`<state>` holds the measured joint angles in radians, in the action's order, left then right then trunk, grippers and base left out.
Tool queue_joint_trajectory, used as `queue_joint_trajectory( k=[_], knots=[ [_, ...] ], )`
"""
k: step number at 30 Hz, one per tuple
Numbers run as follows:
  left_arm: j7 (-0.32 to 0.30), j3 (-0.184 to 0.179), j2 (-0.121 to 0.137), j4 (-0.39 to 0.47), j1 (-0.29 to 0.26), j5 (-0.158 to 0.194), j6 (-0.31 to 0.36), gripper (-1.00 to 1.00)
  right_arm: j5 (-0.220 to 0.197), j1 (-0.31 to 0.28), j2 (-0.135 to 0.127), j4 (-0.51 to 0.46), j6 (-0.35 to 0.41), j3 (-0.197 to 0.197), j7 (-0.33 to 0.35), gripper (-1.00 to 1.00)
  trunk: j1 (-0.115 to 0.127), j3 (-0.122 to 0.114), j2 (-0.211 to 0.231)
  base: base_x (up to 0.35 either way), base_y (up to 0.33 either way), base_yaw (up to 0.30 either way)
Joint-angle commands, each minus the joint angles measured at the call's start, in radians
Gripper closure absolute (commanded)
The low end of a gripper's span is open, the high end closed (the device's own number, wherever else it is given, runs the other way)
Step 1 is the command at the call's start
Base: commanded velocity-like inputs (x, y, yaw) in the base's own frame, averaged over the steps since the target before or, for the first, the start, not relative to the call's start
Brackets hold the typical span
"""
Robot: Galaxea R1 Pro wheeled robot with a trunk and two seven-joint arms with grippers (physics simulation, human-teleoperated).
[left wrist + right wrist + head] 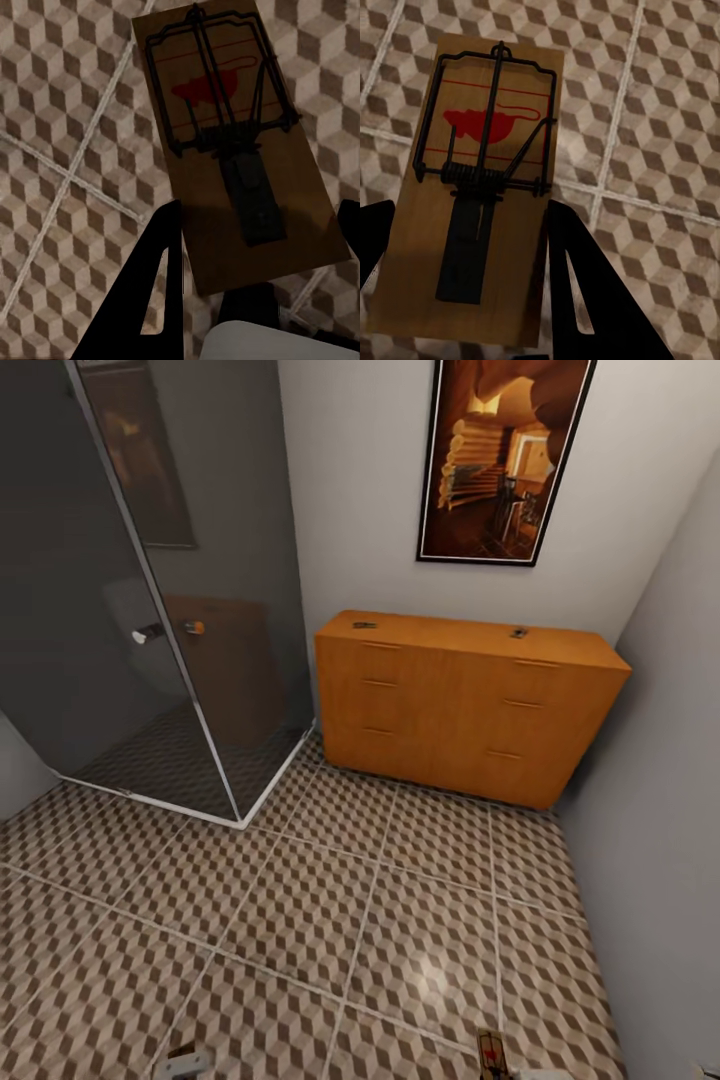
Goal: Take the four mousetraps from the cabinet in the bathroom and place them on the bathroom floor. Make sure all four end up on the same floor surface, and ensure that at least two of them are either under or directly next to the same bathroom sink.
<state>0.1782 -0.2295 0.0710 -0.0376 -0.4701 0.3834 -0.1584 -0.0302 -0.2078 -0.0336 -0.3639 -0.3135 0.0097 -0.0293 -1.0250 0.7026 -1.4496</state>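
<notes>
Right now the robot is standing back from the wide orange-brown wooden cabinet (465,705), which is sitting against the far wall beside the grey glass shower enclosure (150,590), under a framed brown picture (505,455). 2 small dark items are lying on the cabinet's top, 1 near its left end (364,625) and 1 toward its right end (519,632); they look like mousetraps, though they are too small to be sure.

Each arm is carrying 1 flat tan wooden mousetrap with a dark spring bar and a red mark. The left gripper (259,251) is clamping its mousetrap (232,142) by the near end, fingers pressed to the board's 2 long edges. The right gripper (465,277) is pinching its own mousetrap (480,187) the same way. Both boards are hanging over the cube-patterned brown, beige and white tiled bathroom floor (300,920), not touching it as far as I can tell. In the head view a sliver of a trap (491,1052) is peeking in at the bottom edge.

The white sink is not in sight, so I judge the sensible step is turning toward it before lowering anything. Bringing each board down flat and level, then opening the fingers only once it is resting on the tiles, should be keeping it from flipping or skidding.
</notes>
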Motion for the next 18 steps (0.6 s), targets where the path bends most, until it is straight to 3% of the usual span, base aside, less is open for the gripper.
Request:
queue_joint_trajectory(
  k=[1,18],
  knots=[
    [0.0,-0.009,-0.001,-0.004,-0.001,0.006,-0.006,1.0,-0.007,0.0,0.0,0.0,-0.004,0.001,0.002,1.0,0.0,0.001,0.0,0.027,0.015,0.28],
    [0.0,-0.009,0.0,-0.004,-0.001,0.006,-0.006,1.0,-0.007,0.0,0.0,0.0,-0.004,0.001,0.002,1.0,0.0,0.001,0.0,0.004,0.002,0.28]
  ],
)
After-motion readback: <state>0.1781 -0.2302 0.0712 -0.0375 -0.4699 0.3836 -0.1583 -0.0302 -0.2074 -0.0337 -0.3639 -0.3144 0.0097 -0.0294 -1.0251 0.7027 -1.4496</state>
